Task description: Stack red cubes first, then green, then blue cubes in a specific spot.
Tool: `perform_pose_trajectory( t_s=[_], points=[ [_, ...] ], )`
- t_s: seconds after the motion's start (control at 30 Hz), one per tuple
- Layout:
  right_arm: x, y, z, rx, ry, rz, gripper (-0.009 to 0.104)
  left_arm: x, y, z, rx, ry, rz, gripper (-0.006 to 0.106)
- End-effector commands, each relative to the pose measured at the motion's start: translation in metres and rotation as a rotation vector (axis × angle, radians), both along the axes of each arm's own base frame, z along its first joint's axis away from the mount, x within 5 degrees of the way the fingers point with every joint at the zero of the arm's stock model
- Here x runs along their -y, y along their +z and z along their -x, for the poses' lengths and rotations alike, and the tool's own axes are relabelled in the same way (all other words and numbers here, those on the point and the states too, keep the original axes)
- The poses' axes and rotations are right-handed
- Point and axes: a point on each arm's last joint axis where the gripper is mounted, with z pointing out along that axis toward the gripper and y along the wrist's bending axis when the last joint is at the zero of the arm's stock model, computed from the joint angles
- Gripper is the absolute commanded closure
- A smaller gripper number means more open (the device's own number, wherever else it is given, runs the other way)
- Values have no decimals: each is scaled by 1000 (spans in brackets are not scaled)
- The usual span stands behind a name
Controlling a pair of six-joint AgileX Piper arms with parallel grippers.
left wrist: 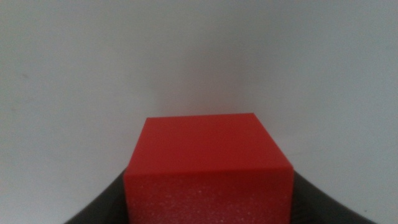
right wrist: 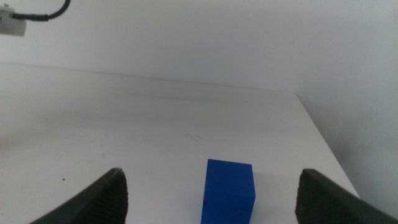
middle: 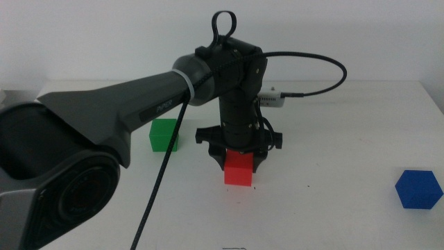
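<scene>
Left gripper (middle: 240, 165) is clamped on the red cube (middle: 239, 169) at mid-table, at or just above the surface. Early release risks tumbling or a skewed base. Green cube (middle: 164, 135) sits nearby; blue cube (middle: 418, 189) lies before the right gripper (right wrist: 211, 190), jaws apart

My middle camera looks forward and down across the white table (middle: 333, 208), with my left arm (middle: 104, 125) filling the frame's left half. My left wrist camera sits very close behind the red cube (left wrist: 208, 168), which fills the lower centre of its frame; the same red cube (middle: 239, 169) shows small at the middle view's centre. My right wrist camera looks low along the table toward the blue cube (right wrist: 230, 190), seen at the middle view's lower right (middle: 418, 189).
</scene>
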Motion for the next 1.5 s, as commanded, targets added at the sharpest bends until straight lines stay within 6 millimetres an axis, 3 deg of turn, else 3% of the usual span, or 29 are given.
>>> perform_pose_trajectory(
  t_s=[0.0, 0.67, 1.07, 1.47],
  points=[
    [0, 11, 1, 104, 4, 16, 1, 0, 34, 10, 0, 6, 44, 102],
    [0, 11, 1, 104, 4, 16, 1, 4, 28, 15, -49, 30, 41, 102],
    [0, 11, 1, 104, 4, 16, 1, 0, 15, 17, -80, 81, 3, 102],
    [0, 11, 1, 104, 4, 16, 1, 7, 10, 17, -81, 72, 72, 102]
  ],
)
